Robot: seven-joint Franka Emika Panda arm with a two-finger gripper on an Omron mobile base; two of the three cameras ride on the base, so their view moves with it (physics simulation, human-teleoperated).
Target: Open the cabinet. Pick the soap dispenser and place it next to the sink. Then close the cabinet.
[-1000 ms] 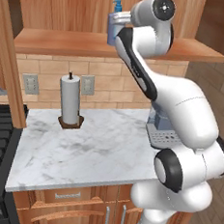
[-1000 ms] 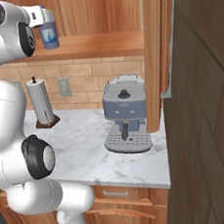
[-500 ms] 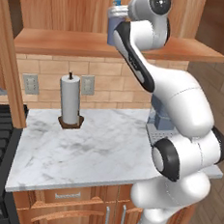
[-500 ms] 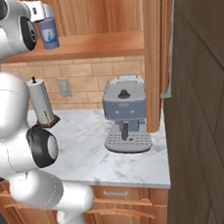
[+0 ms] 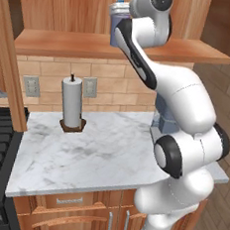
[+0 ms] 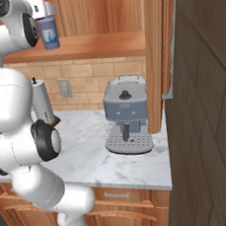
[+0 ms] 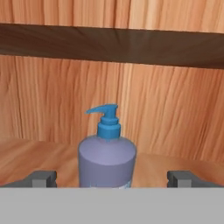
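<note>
With the lavender-purple cylindrical soap dispenser (image 7: pixel 107 162) standing on the plain wooden shelf floor (image 6: pixel 102 44) of the reddish-brown wall cabinet (image 5: pixel 63 5), the two-finger gripper (image 7: pixel 111 177) faces it fully spread and should probably advance level, then clamp below the blue pump.

The cabinet (image 6: pixel 102 41) stands open, reddish-brown wood with a plain shelf floor. On that floor the soap dispenser (image 7: pixel 107 159) stands upright: a lavender bottle with a pale blue label and blue pump top.

Soap dispenser (image 7: pixel 107 159) on cabinet (image 7: pixel 39 157) shelf, ahead of claw (image 7: pixel 109 178) fingertips.
</note>
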